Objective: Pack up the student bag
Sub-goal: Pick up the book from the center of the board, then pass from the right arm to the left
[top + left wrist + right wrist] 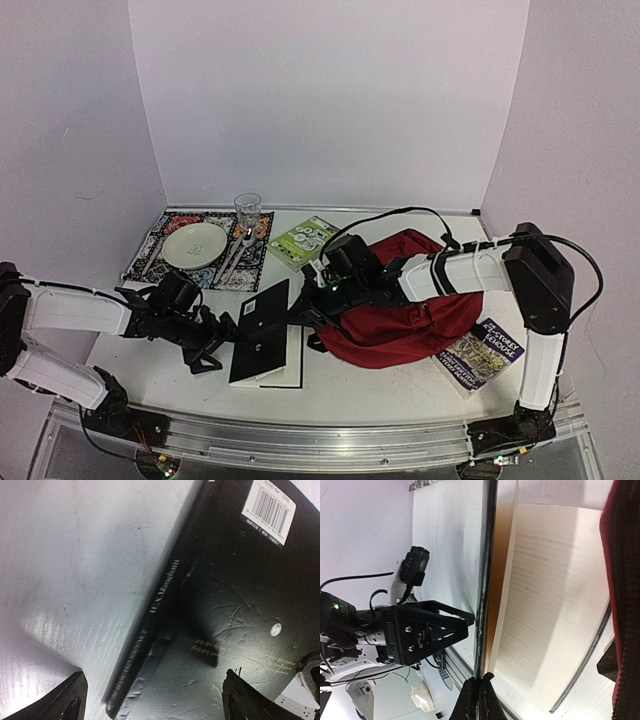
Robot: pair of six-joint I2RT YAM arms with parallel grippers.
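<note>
Clamped in the right gripper (477, 690): the cover edge of a black book (262, 335), raised off its pages at 7 o'clock. Farther out at 8 o'clock, spread wide and holding nothing, the left gripper (212, 345). Slumped on the surface at 3 o'clock: the student bag (400, 320). Apparently barely begun: book, paperback (478, 355) at 4 o'clock and green booklet (303, 240) at 12 all outside.
</note>
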